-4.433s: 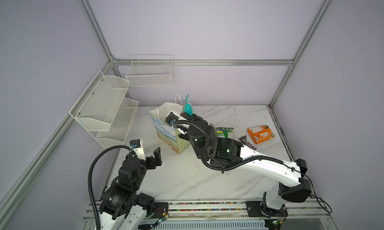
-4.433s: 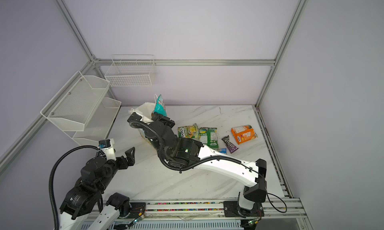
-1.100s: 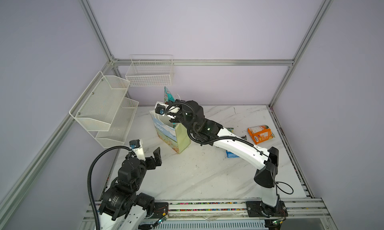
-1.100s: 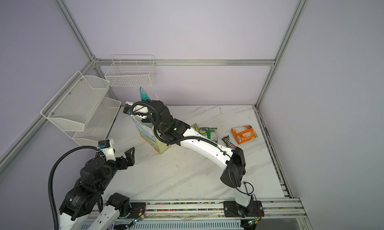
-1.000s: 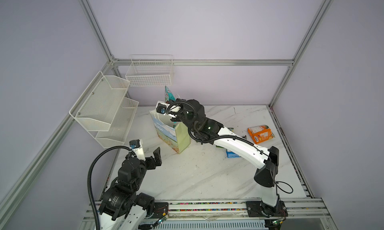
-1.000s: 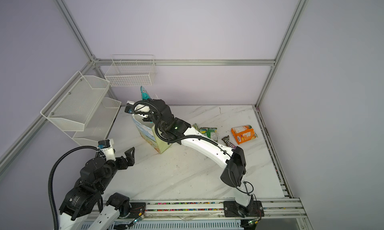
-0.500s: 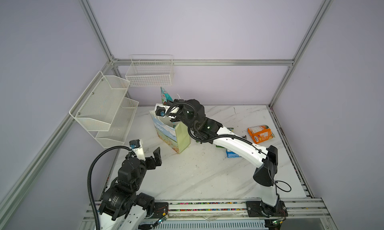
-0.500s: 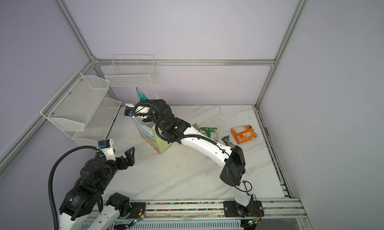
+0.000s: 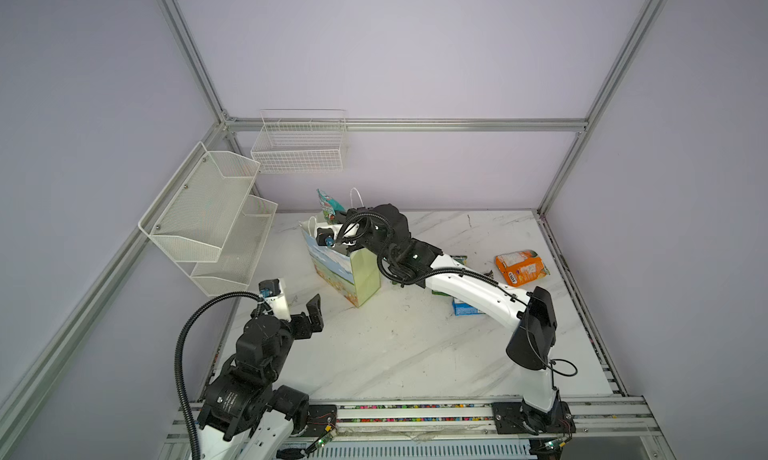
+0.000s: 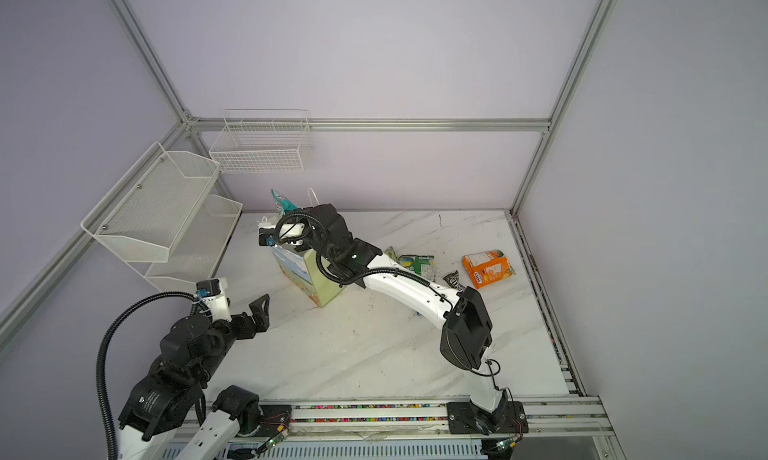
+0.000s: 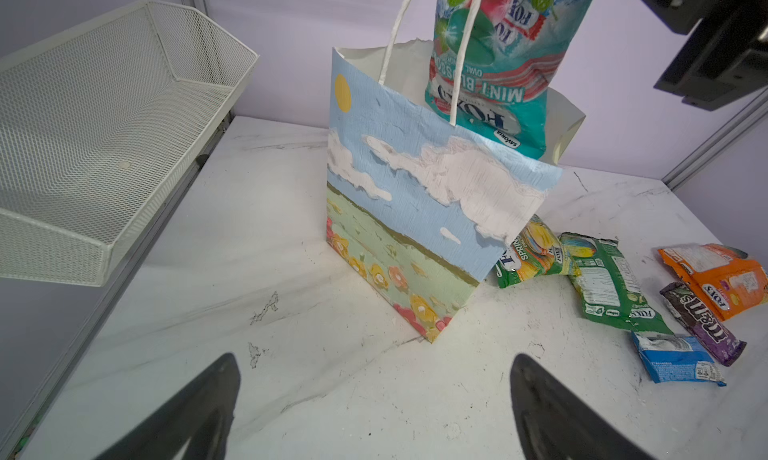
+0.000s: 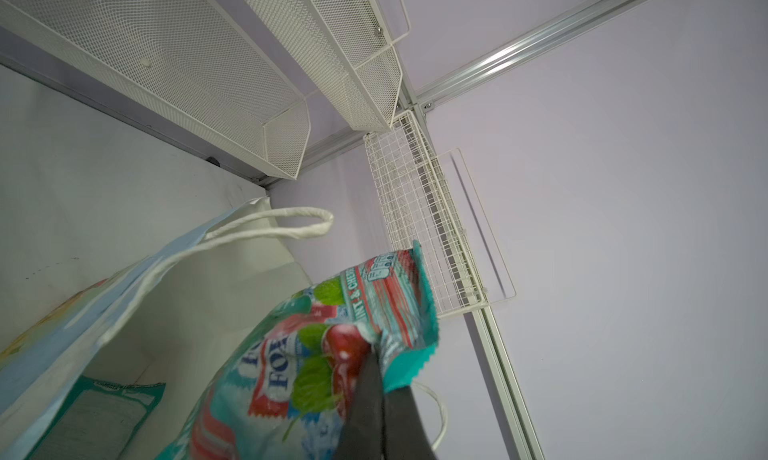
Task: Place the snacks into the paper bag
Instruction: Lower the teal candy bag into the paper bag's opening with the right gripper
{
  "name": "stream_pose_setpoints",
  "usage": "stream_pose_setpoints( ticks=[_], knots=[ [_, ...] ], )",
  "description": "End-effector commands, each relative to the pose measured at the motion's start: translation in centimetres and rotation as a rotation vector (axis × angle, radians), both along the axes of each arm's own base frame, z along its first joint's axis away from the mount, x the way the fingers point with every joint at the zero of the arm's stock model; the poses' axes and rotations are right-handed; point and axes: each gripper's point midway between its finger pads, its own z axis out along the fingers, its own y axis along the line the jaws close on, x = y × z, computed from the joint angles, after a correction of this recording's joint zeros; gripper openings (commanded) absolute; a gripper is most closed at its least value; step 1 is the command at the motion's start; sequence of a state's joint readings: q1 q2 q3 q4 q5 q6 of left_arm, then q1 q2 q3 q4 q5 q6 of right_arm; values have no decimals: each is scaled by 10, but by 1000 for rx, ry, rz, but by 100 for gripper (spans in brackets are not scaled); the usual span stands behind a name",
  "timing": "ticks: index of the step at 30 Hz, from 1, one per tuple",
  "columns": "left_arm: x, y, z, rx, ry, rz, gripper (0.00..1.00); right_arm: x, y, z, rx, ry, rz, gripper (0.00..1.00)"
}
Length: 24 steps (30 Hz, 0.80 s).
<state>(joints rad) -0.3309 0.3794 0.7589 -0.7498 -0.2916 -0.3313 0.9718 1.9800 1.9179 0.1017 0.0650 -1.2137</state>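
Note:
The paper bag [image 9: 345, 266] [image 11: 415, 212] stands upright at the back left of the table. My right gripper [image 12: 380, 379] is shut on the top edge of a teal snack packet [image 9: 328, 202] [image 11: 498, 63], which hangs with its lower end inside the bag's mouth. Another teal packet [image 12: 104, 412] lies on the bag's floor. To the right of the bag lie two green packets [image 11: 528, 254] [image 11: 602, 283], a purple bar [image 11: 702, 325], a small blue packet [image 11: 673, 362] and an orange packet [image 9: 521, 267]. My left gripper [image 11: 374, 395] is open and empty, in front of the bag.
Two white mesh shelves [image 9: 208, 221] hang on the left wall, close to the bag. A white wire basket [image 9: 299, 146] hangs on the back wall above it. The right arm's forearm [image 9: 469, 291] stretches over the loose snacks.
The right gripper has carried the teal packet from the bag's right side down into its mouth and a little further left. The left arm has not moved.

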Motion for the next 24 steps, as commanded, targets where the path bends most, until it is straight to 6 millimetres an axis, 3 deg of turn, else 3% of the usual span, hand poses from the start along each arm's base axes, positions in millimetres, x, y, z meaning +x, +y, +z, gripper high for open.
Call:
stream_pose_setpoints(
  ticks=[1, 24],
  knots=[
    [1, -3, 2, -13, -20, -9, 100, -1, -6, 40, 111, -76, 36, 0],
    [1, -2, 2, -13, -24, -10, 100, 1, 2, 26, 139, -9, 88, 0]
  ],
)
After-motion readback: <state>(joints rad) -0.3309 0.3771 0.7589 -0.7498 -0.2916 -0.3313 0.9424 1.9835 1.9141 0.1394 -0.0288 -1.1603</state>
